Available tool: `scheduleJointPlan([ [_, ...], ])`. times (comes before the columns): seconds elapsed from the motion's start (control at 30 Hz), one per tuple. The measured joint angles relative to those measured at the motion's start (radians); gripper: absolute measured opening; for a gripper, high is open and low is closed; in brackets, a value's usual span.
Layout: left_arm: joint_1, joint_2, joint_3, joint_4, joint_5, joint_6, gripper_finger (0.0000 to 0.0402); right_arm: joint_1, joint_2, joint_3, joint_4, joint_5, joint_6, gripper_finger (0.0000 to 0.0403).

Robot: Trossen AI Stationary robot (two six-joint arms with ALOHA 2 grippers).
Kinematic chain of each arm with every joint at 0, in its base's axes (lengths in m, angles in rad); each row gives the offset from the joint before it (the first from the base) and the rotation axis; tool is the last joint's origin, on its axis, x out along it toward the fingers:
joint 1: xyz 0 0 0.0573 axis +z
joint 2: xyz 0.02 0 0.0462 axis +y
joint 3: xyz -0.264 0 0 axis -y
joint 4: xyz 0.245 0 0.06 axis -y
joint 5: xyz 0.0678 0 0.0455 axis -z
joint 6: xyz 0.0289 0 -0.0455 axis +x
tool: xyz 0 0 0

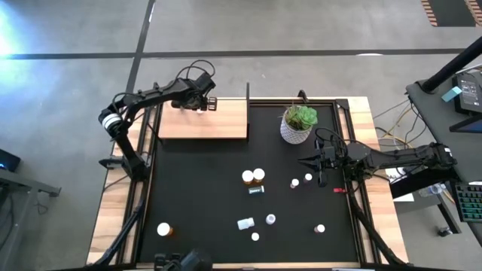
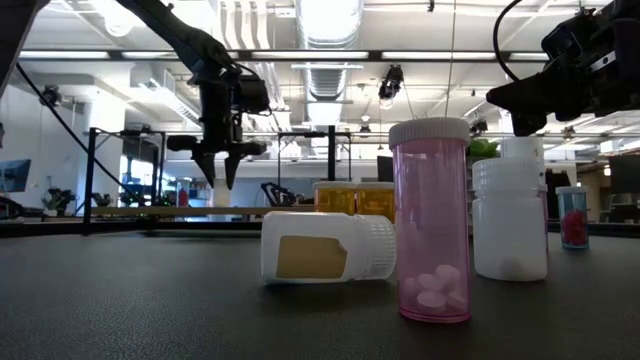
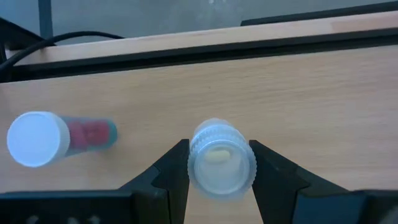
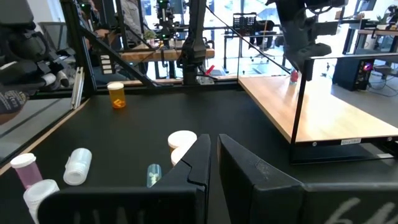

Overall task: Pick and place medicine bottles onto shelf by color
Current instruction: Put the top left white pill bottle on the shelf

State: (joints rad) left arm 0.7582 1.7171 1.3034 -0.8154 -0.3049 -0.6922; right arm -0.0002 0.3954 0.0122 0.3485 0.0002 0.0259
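High view: the left pincer (image 1: 205,103) was positioned over the far end of the flat light-wood shelf (image 1: 203,120). The right pincer (image 1: 319,161) hung over the black mat (image 1: 196,196), closed and empty, beside the white pot with green plant (image 1: 297,125). Small white-capped medicine bottles (image 1: 253,177) lay scattered on the mat, well apart from the left pincer.

Low view: the left pincer (image 2: 217,165) pointed down at the shelf (image 2: 150,212).

Left wrist view: the left pincer (image 3: 220,165) gripped a clear white-capped bottle (image 3: 221,157) between both fingers (image 3: 171,168), above the shelf board (image 3: 298,87). A red-filled white-capped bottle (image 3: 56,138) stood upright on the board, near the pincer.

Right wrist view: the right pincer (image 4: 212,155) fingers met, holding nothing.
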Motion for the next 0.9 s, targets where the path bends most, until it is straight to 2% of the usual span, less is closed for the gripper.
scheduleJointPlan([
  [0.63,0.035,0.002,0.005,0.006,0.001,0.001,0.0124,0.0,0.0,0.0,0.0,0.0,0.0,0.0022],
  [0.9,0.035,0.005,0.003,0.004,0.0,0.024,0.0176,0.0,0.0,0.0,0.0,0.0,0.0,0.0022],
])
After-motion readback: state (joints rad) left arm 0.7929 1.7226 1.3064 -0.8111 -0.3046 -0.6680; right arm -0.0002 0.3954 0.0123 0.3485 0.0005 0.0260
